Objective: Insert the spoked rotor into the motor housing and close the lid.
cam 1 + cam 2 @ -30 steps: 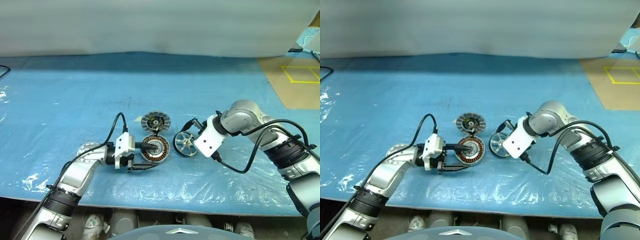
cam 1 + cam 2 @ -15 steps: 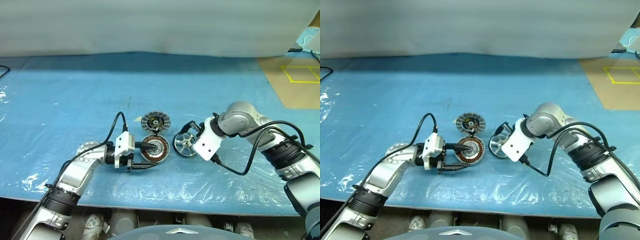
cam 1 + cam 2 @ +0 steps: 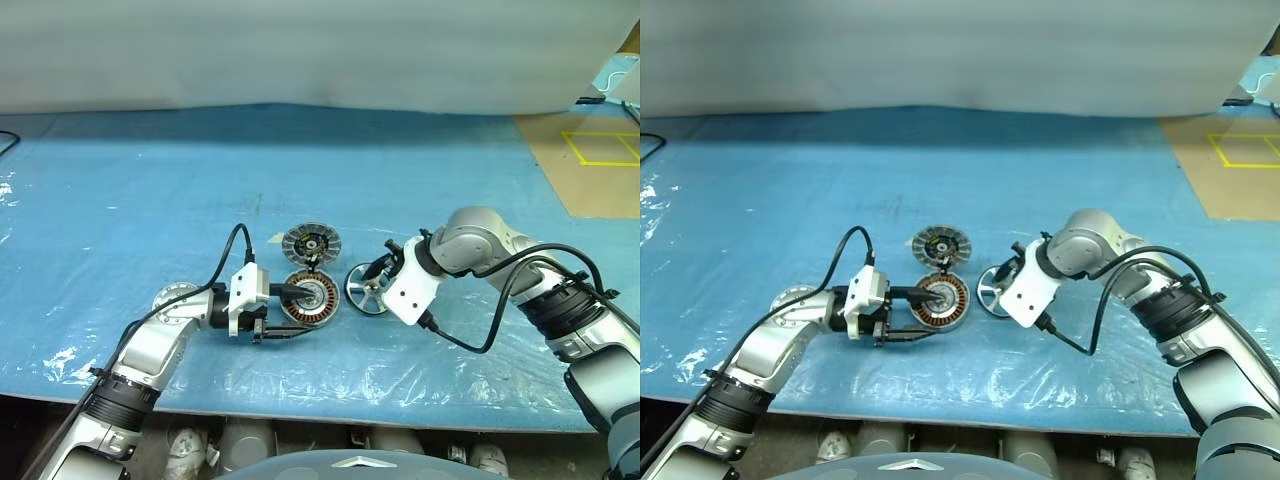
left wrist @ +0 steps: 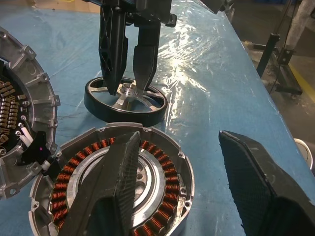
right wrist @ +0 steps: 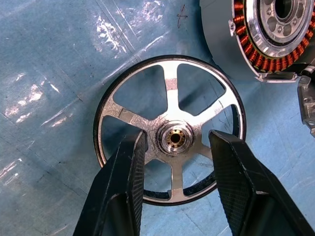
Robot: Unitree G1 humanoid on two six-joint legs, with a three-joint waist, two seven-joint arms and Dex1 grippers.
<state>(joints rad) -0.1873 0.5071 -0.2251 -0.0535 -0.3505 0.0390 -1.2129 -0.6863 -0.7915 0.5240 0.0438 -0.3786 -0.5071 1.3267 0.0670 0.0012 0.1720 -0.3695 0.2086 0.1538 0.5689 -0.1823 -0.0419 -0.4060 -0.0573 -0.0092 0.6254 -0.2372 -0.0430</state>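
One spoked rotor (image 5: 170, 132), one motor housing (image 3: 308, 296), one lid (image 3: 311, 243) – three round parts in all, lying close together on the desk (image 3: 150, 200). The housing sat in the middle, copper windings up; the lid lay just behind it, and the rotor lay flat just to the housing's right, apart from it.

Two arms, one tool each. The left tool (image 4: 179, 182) reached in nearly level from the left, one finger over the housing's windings and the other past its near rim; the jaws stood apart around the housing, and contact with it could not be told. The right tool (image 5: 176, 162) pointed steeply down over the rotor. Its two black fingers (image 4: 112, 49) stood either side of the silver central hub, tips down among the spokes – the jaws were part-way shut, most likely gripping the hub.

The desk was covered in blue sheet under clear, wrinkled plastic film. A pale wall or curtain (image 3: 300, 50) ran behind it. At far right lay a brown floor (image 3: 590, 170) with yellow tape lines (image 3: 600, 148).
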